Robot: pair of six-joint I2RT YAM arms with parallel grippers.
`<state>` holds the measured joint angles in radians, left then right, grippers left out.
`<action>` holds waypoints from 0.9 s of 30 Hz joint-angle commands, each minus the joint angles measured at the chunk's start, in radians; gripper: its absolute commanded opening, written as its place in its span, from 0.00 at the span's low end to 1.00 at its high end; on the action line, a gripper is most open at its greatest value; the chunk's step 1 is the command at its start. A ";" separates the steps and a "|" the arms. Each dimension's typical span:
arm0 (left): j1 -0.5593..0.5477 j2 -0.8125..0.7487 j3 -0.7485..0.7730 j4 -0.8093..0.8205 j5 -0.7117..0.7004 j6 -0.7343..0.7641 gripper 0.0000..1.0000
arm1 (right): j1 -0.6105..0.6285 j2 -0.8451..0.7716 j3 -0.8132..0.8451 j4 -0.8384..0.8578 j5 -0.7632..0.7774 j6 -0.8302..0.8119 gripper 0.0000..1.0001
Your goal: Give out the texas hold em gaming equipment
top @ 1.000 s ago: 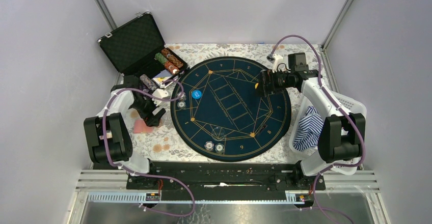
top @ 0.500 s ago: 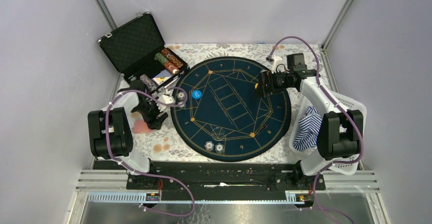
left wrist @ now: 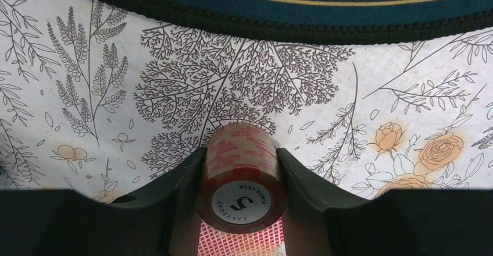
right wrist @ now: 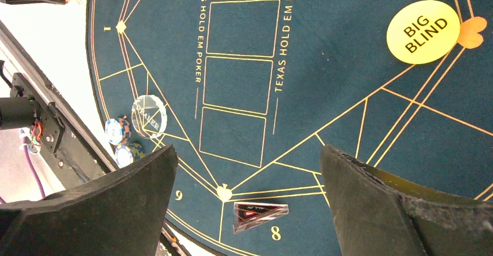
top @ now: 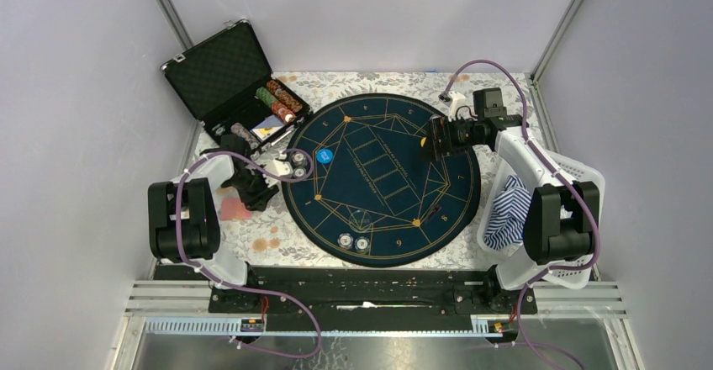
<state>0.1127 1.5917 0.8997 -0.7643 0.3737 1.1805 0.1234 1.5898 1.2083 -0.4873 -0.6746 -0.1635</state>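
My left gripper (left wrist: 241,177) is shut on a short stack of red poker chips (left wrist: 239,166) lying on its side, the "5" face toward the camera. Under it a red-backed playing card (left wrist: 241,243) lies on the floral cloth, left of the round blue poker mat (top: 382,177). From above, the left gripper (top: 252,187) sits beside the mat's left edge. My right gripper (right wrist: 249,157) hangs open over the mat with nothing between its fingers. On the mat lie a yellow Big Blind disc (right wrist: 422,32), a blue disc (top: 324,155), a clear dealer button (right wrist: 149,116) and two chips (right wrist: 117,131).
An open black case (top: 227,71) at the back left holds rows of chips (top: 279,101). Two more chips (top: 298,165) stand at the mat's left rim. A clear triangular marker (right wrist: 258,215) lies near seat 8. A white basket (top: 580,172) with striped cloth (top: 509,210) stands at the right.
The left gripper has closed from wide open onto the red chip stack, and the left arm lowered slightly toward the table. The right arm has not moved.
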 commanded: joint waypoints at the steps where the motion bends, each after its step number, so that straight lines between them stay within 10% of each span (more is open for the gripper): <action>1: -0.018 -0.041 -0.012 0.016 -0.012 0.009 0.34 | -0.001 -0.004 0.022 0.009 -0.018 -0.005 1.00; 27: -0.353 0.059 0.502 -0.183 0.074 -0.416 0.04 | -0.002 -0.015 0.022 0.009 -0.004 -0.008 1.00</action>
<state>-0.1791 1.5955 1.2804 -0.9489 0.4114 0.9020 0.1234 1.5894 1.2083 -0.4877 -0.6743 -0.1638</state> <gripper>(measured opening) 0.475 0.994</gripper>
